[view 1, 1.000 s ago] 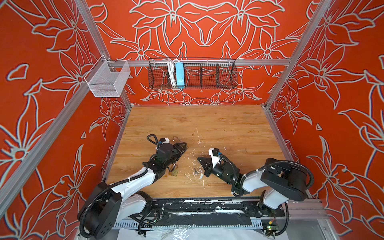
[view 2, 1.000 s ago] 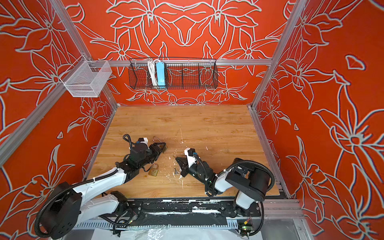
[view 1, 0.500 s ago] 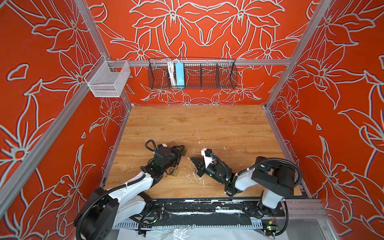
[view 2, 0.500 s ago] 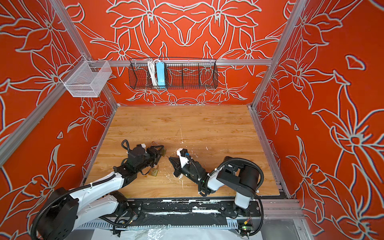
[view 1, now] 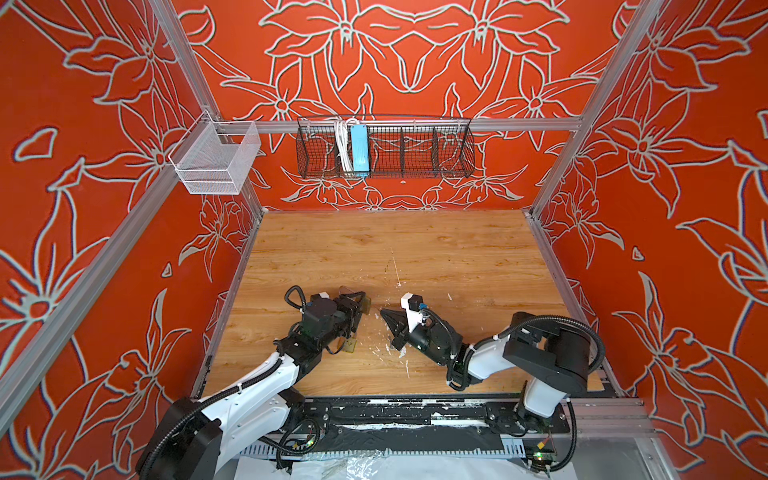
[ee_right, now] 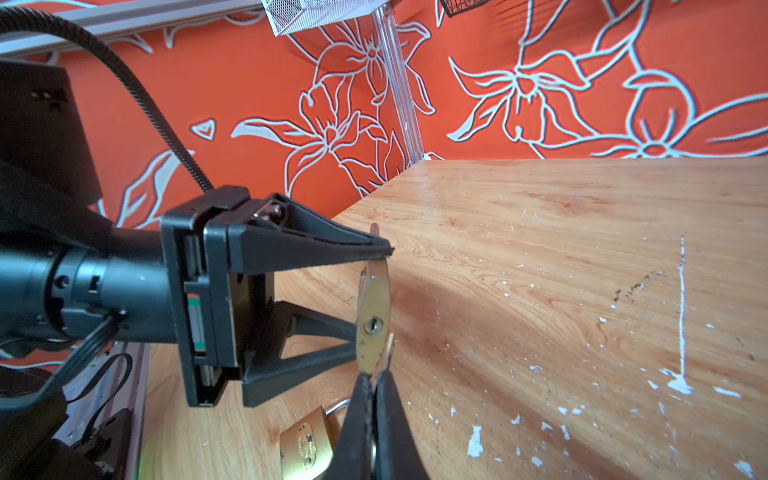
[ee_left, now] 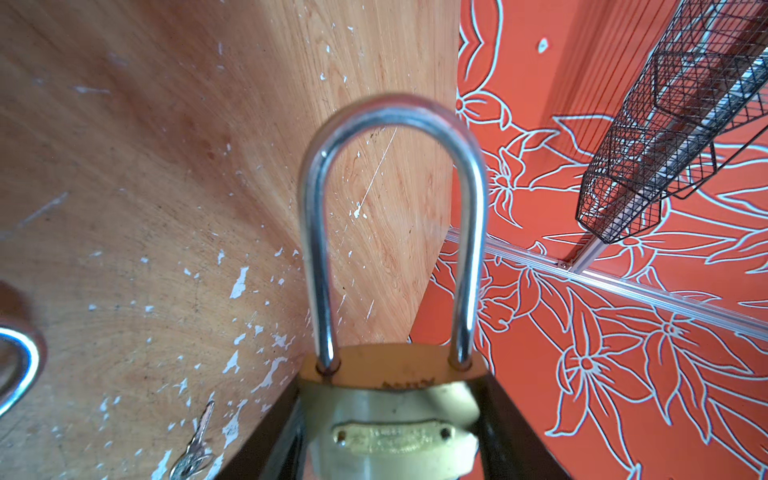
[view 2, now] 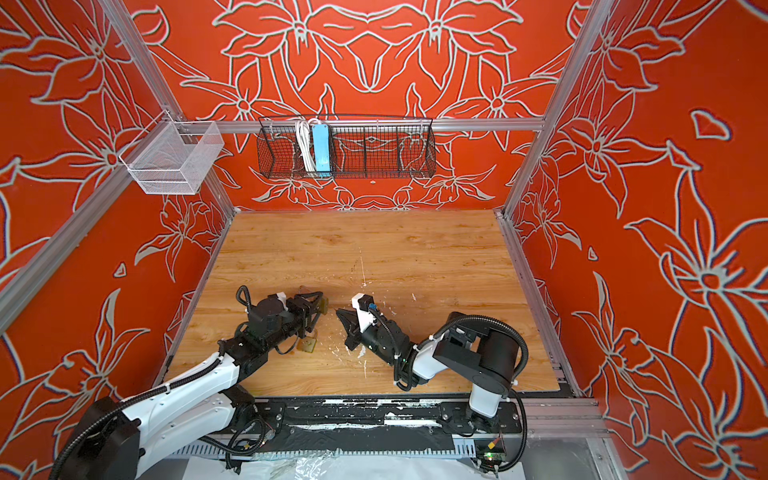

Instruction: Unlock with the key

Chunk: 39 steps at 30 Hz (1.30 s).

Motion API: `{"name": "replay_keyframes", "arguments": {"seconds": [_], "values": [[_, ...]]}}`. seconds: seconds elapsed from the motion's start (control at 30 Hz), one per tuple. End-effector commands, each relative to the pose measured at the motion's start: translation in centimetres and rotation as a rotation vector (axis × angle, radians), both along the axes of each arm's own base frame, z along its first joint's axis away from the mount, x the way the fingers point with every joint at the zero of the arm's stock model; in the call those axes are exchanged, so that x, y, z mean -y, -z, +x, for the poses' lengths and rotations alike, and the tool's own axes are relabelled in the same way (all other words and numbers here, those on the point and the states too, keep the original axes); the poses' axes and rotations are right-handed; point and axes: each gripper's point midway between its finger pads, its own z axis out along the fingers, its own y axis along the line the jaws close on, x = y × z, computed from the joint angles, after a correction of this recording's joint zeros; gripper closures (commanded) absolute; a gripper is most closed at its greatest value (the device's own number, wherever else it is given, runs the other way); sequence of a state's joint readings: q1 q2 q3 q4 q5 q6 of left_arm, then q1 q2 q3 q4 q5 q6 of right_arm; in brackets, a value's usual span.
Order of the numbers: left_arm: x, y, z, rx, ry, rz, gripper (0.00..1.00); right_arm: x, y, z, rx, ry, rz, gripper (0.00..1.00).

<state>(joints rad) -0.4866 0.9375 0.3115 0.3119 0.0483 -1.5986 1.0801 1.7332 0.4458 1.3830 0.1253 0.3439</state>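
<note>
You have two padlocks in view. Your left tool [ee_right: 372, 295], jaws partway apart, clamps the brass padlock [ee_right: 373, 316] by its body at the lower middle of both top views, with the keyhole facing the right tool [ee_right: 374, 380]. That tool is pinched tight on what looks like a thin key blade [ee_right: 389, 347], just beside the keyhole. The second padlock [view 1: 350, 345] lies lower in the frame on the desk [view 1: 415, 249]. One loose key [ee_left: 193, 453] lies near it.

We log a wooden tabletop [view 1: 415, 249] flecked with white chips. A black wire basket [view 1: 415, 153] on the back rail [view 1: 519, 124] holds a blue power strip [view 1: 359, 147] and white cable [view 1: 343, 145]. A white mesh basket [view 1: 216, 162] hangs at the left corner.
</note>
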Motion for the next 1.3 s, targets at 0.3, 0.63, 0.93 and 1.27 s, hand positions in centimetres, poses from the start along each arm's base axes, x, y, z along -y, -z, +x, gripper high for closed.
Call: {"name": "replay_keyframes", "arguments": {"seconds": [0.3, 0.63, 0.93, 1.27], "values": [[0.7, -2.9, 0.7, 0.082, 0.007, -0.053, 1.00, -1.2, -0.5, -0.2, 0.010, -0.034, 0.028, 1.00], [0.5, -2.9, 0.7, 0.084, 0.001, -0.054, 1.00, -1.6, -0.9, -0.3, -0.001, -0.052, 0.047, 1.00], [1.3, -3.0, 0.7, 0.088, 0.036, -0.069, 1.00, -1.5, -1.1, -0.2, 0.003, -0.045, 0.051, 1.00], [1.2, -3.0, 0.7, 0.089, 0.035, -0.069, 1.00, -2.2, -1.1, 0.1, -0.001, -0.048, 0.058, 1.00]]}}
